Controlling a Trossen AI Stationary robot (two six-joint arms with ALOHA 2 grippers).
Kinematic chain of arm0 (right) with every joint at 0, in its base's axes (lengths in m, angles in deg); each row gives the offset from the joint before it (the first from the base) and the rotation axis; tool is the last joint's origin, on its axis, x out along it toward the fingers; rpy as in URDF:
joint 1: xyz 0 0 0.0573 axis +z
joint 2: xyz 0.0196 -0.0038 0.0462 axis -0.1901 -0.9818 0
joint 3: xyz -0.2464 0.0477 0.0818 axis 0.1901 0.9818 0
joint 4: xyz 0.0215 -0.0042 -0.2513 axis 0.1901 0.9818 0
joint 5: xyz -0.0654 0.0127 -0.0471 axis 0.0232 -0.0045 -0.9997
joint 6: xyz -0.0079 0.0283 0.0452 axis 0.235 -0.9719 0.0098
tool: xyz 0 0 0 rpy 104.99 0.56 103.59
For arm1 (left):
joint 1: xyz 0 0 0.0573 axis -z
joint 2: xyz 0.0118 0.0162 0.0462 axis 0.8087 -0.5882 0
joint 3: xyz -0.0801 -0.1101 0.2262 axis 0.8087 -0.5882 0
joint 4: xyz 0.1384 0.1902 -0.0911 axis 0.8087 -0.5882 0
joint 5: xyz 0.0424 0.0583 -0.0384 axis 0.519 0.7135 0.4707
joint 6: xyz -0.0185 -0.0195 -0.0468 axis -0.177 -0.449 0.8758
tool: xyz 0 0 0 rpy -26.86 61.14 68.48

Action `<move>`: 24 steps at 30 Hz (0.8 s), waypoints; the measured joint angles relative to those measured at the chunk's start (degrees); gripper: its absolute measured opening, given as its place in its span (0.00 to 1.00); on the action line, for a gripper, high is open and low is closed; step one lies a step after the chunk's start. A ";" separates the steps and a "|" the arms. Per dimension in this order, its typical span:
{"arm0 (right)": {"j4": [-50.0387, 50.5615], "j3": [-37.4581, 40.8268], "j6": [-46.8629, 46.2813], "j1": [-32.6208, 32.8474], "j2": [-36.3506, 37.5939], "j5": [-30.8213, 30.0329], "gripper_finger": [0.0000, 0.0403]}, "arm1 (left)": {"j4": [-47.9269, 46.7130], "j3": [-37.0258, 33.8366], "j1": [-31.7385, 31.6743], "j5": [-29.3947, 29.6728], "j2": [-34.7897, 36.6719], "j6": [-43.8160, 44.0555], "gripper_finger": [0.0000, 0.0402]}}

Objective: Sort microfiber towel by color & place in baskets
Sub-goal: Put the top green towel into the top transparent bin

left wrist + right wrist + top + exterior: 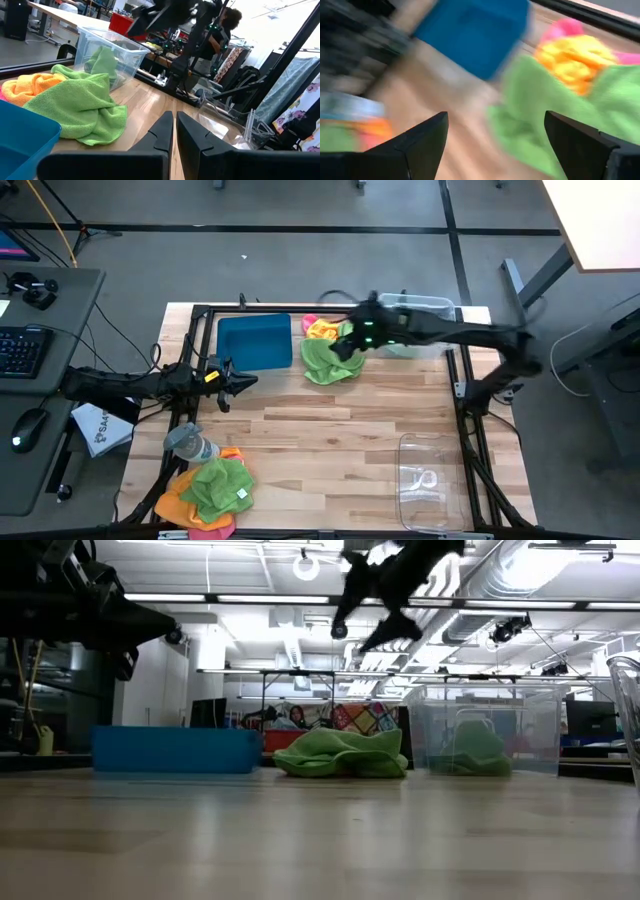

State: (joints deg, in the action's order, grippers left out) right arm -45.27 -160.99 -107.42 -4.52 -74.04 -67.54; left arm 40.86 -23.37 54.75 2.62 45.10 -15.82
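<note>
Early days on the sorting, I'd say. One green towel [472, 748] sits in the far clear bin [420, 308]. Another green towel [325, 362] lies on the desk [350, 430] beside the blue tray [254, 341], right end effector [350, 343] hovering above it, fingers apart. Near-corner pile [212, 492] untouched. Left end effector [243, 383] is pinched together, empty. No readable labels.
</note>
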 joint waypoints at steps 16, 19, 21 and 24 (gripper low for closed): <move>22.99 -22.10 16.86 0.15 -30.31 -17.19 0.81 | 0.00 0.02 0.00 0.00 0.02 0.00 0.03; 23.02 -22.15 18.90 0.12 -32.50 -17.66 0.79 | -0.02 0.02 0.02 0.00 0.00 0.00 0.03; 23.02 -22.15 20.32 0.17 -33.90 -17.22 0.73 | -0.04 0.00 0.00 0.00 0.02 0.00 0.03; 23.15 -22.15 21.60 0.15 -35.68 -14.42 0.57 | -0.04 0.01 0.00 0.00 0.02 0.00 0.03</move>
State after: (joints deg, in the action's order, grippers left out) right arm -22.12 -183.13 -85.82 -4.37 -109.72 -81.96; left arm 40.82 -23.36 54.75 2.62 45.11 -15.82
